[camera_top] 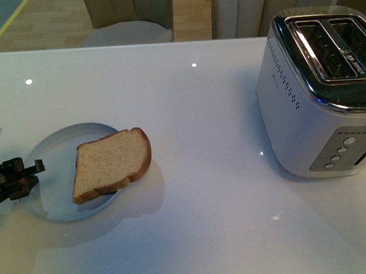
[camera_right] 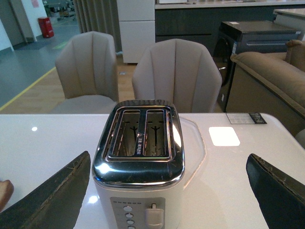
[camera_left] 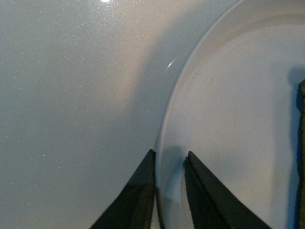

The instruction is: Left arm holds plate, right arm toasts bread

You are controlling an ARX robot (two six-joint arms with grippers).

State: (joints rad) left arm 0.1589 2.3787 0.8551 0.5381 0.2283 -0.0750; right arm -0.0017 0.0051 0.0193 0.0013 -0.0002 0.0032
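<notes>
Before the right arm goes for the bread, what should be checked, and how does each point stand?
1. Left gripper astride the plate rim: ok.
2. Rim actually clamped: cannot tell.
3. Bread lying on the plate, uncovered: ok; it overhangs the rim towards the toaster.
4. Right gripper open: ok.
5. Toaster slots empty: ok.

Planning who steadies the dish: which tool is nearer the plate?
Left. The left tool has its fingertips either side of the rim of the plate. The right tool, open wide, faces the toaster, which stands well off to the right.
</notes>
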